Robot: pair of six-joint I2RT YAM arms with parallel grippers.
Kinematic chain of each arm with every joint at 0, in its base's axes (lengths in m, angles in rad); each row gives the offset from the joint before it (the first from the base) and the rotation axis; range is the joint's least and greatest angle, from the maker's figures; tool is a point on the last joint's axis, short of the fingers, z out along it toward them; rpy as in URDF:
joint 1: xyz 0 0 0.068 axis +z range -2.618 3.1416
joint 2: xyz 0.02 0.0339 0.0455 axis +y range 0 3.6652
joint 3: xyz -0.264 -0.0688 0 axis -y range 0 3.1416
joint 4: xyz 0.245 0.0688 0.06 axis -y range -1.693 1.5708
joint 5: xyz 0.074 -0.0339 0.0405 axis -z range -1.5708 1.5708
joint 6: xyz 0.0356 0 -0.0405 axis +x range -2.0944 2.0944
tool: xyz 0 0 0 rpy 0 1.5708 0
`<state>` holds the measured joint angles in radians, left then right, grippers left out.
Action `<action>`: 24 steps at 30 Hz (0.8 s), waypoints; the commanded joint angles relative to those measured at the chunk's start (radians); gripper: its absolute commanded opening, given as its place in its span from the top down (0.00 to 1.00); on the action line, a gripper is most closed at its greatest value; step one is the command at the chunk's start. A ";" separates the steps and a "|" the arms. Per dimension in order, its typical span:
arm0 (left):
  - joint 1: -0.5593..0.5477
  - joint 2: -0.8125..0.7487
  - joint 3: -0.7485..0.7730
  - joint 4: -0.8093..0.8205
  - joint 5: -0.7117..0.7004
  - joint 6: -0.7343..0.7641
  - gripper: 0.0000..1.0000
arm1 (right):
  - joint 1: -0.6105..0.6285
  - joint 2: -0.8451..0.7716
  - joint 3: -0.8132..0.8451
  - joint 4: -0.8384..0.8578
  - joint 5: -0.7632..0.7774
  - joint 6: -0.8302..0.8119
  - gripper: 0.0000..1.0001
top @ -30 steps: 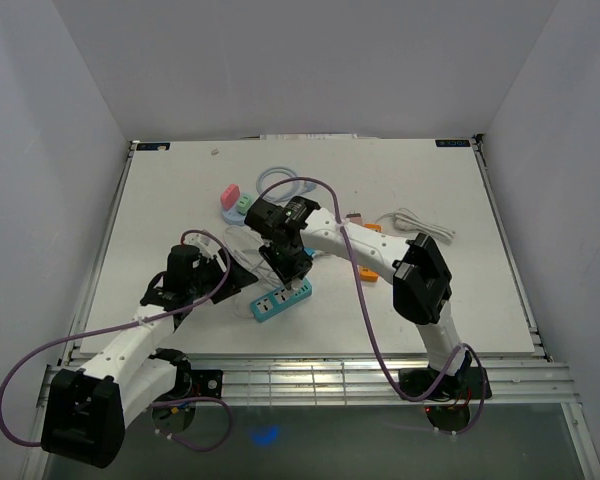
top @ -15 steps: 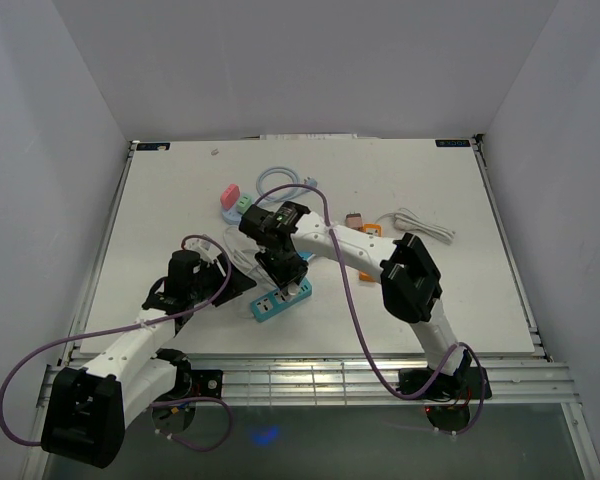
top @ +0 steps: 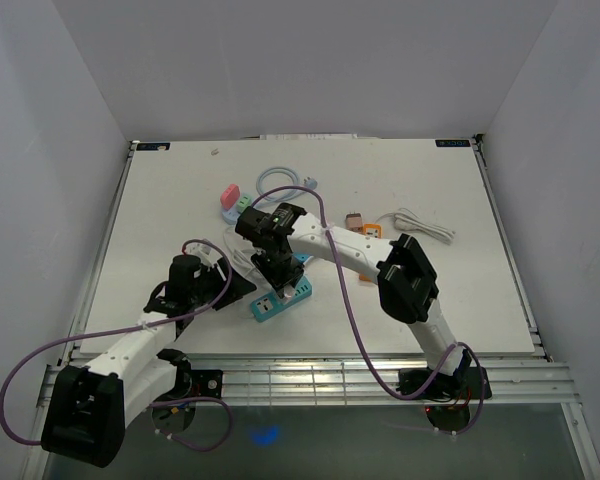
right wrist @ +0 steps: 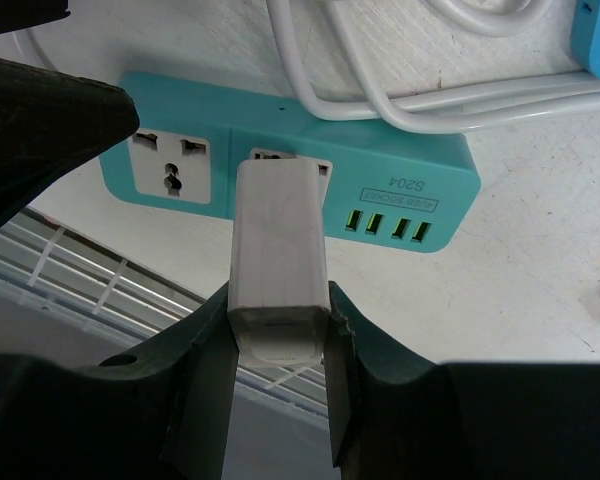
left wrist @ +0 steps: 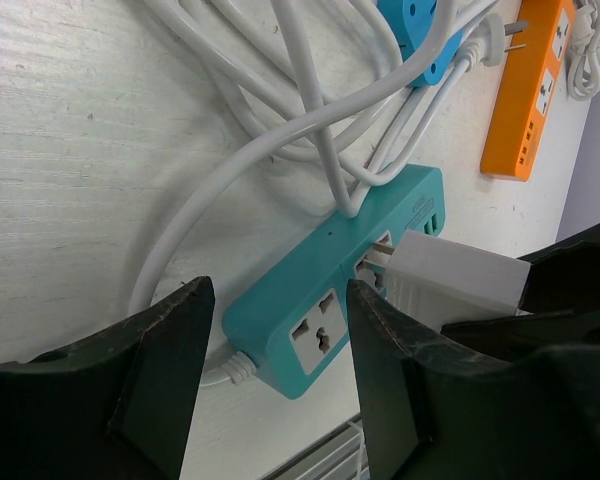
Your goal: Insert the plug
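The right gripper [right wrist: 278, 335] is pinching a white, box-shaped plug [right wrist: 278, 240] by its two long sides, and the plug's front end is held a little off the middle socket of a teal power strip [right wrist: 410, 160], just beside a row of four green ports; whether the prong tips are in the holes cannot be told. The strip is lying slantwise on the white table [top: 430, 180], near its near edge and a little left of centre, with white cables [left wrist: 280, 110] tangling just beyond it. The left gripper [left wrist: 278, 320] is hovering with its fingers spread wide on either side of the strip's near-left end.
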<state>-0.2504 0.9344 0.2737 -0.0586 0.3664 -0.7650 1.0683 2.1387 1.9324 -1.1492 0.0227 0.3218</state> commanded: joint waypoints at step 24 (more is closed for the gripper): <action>-0.018 0.052 -0.039 0.146 0.035 0.010 0.34 | 0.007 0.089 0.073 -0.124 0.043 0.019 0.92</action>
<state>-0.2573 0.9756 0.2367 0.0608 0.3882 -0.7670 1.0695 2.1807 1.9892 -1.2274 0.0494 0.3378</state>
